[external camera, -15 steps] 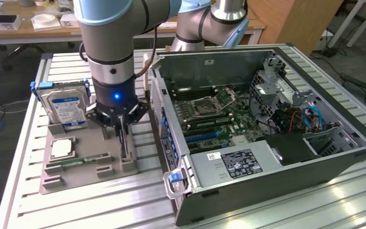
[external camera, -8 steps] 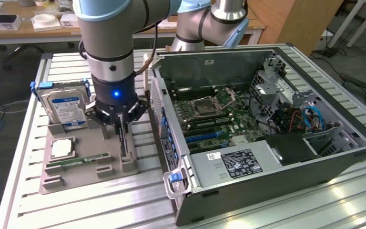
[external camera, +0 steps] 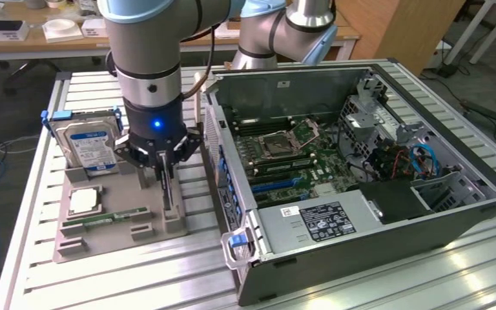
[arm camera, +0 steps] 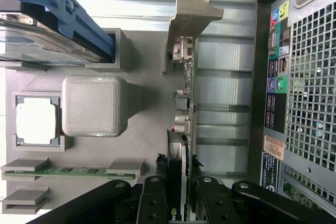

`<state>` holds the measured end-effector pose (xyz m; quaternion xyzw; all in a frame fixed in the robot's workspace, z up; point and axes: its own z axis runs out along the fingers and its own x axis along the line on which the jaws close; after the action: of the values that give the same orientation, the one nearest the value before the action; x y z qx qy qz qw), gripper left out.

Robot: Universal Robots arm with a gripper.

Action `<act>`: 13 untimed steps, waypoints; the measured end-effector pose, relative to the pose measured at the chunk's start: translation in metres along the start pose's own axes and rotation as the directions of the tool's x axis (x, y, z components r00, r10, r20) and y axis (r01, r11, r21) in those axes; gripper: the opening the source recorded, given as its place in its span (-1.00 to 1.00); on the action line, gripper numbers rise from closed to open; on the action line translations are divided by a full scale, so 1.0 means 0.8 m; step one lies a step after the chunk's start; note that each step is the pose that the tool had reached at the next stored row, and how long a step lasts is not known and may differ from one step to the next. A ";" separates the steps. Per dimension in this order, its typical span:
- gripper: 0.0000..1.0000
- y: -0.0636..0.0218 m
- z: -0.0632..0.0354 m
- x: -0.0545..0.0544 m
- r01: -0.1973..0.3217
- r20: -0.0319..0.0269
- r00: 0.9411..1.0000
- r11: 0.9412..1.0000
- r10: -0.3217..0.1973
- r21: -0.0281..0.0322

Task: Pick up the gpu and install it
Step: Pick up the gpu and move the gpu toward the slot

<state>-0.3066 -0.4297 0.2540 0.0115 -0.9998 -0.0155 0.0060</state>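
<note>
claw (arm camera: 180, 182) apparently clamps gpu (arm camera: 185, 103) | its lower edge hidden in tray (external camera: 110, 242)

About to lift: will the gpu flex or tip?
Probably stiff: the gpu looks like a rigid board standing on edge. The metal bracket at one end may make it end-heavy, so it could tilt in the gripper. Exposed components look fragile.

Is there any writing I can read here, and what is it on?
No text reads clearly.
Blue-and-white label on the hard drive: print too small.
Black sticker on the power supply inside the computer case: too small.
Orange sticker on the case's back: blurred.
Small green mark on the gpu: unreadable.
</note>
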 end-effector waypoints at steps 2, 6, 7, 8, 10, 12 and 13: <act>-0.47 0.000 -0.001 0.000 0.000 0.000 1.000 1.000 0.000 0.000; -0.47 0.000 -0.004 0.000 0.000 0.000 1.000 1.000 0.000 0.000; -0.47 0.000 -0.005 0.000 0.000 0.000 1.000 1.000 0.000 0.000; -0.47 0.000 -0.006 0.000 0.000 0.000 1.000 1.000 0.000 0.000; -0.47 0.000 -0.007 0.000 0.000 0.000 1.000 1.000 0.000 0.000; -0.47 0.000 -0.009 0.000 0.000 0.000 1.000 1.000 0.000 0.000; -0.47 0.000 -0.010 0.000 0.000 0.000 1.000 1.000 0.000 0.000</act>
<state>-0.3066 -0.4297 0.2622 0.0115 -0.9998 -0.0155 0.0061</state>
